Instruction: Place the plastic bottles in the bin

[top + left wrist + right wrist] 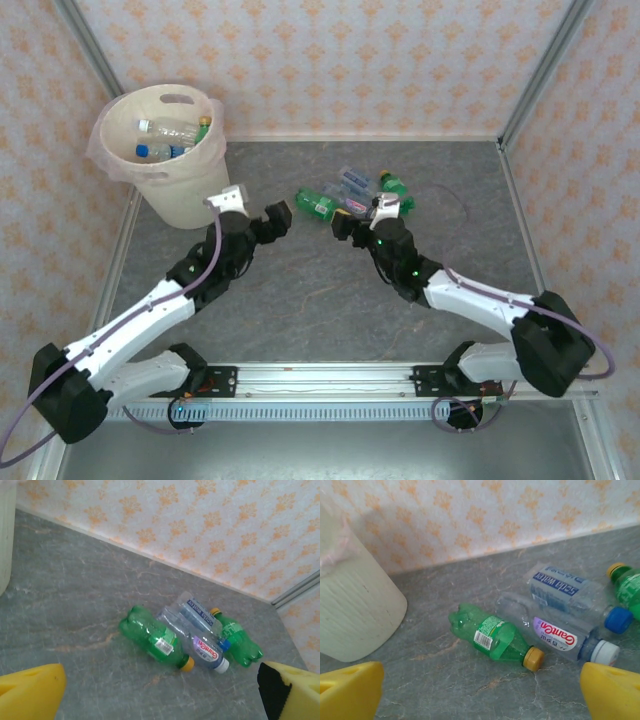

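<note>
Grey marbled table (pixel 300 300): the work surface, with patterned panels on three sides.

Bin (pixel 172 195): cream, upright in the far left corner, with a thin liner folded over the rim. From above, at least three plastic bottles (pixel 172 128) lie inside. One is clear with a blue cap (pixel 158 152) and one is green with a yellow cap (pixel 203 128). Whether more lie underneath, cannot tell.

Left gripper (pixel 277 219): just right of the bin and high over the table. Jaws spread wide, nothing held. In the left wrist view there is bare table between the two yellow pads.

Right gripper (pixel 345 228): near the table centre, pointed at the loose bottles. Jaws also spread wide and empty.

Left on the table: four bottles on their sides in a tight cluster toward the back wall, well apart from the bin.
- Nearest: green bottle with yellow cap (pixel 492 637).
- Just beside it: clear bottle with purple label (pixel 555 635), white cap.
- Behind that: clear bottle with blue label (pixel 570 592), blue cap.
- Far right: second green bottle (pixel 626 587), partly cut off by the frame edge.

Judgement: task partway done. Some bottles are binned, four picks remain, and no pick is in hand. The nearest green bottle sits on the cluster's open edge, so it looks the easiest next grasp.
</note>
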`<state>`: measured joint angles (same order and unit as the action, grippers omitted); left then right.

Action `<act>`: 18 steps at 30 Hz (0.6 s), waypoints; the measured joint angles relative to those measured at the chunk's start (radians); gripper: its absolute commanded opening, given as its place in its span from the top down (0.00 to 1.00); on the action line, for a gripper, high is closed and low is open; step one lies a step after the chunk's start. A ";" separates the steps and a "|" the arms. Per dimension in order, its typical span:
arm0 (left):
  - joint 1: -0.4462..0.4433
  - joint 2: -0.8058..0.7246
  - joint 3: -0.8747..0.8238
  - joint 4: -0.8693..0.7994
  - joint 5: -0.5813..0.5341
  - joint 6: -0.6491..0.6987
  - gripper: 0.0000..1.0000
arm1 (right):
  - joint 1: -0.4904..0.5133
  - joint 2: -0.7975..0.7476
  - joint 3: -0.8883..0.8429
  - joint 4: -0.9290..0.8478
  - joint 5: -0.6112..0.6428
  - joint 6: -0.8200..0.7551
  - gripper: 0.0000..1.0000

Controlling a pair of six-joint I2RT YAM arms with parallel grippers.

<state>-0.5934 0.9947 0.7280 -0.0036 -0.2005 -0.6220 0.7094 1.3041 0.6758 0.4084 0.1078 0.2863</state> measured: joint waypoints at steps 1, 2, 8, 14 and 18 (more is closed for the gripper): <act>-0.008 -0.022 -0.033 0.011 -0.003 -0.011 0.01 | -0.009 0.027 0.018 -0.010 -0.014 0.003 0.05; -0.015 -0.044 -0.069 0.025 -0.007 -0.027 0.01 | -0.020 0.058 0.040 -0.023 -0.031 0.010 0.06; -0.058 -0.127 -0.210 0.056 -0.014 -0.089 0.01 | -0.047 0.239 0.180 -0.102 -0.084 0.017 0.09; -0.075 -0.207 -0.286 0.081 -0.021 -0.119 0.01 | -0.053 0.402 0.322 -0.164 -0.109 0.012 0.14; -0.075 -0.263 -0.315 0.081 -0.027 -0.134 0.01 | -0.061 0.487 0.393 -0.191 -0.129 0.006 0.14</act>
<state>-0.6685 0.7315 0.4129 0.0776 -0.2276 -0.7555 0.6479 1.7908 1.0687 0.2176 -0.0212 0.2928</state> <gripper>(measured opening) 0.991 0.865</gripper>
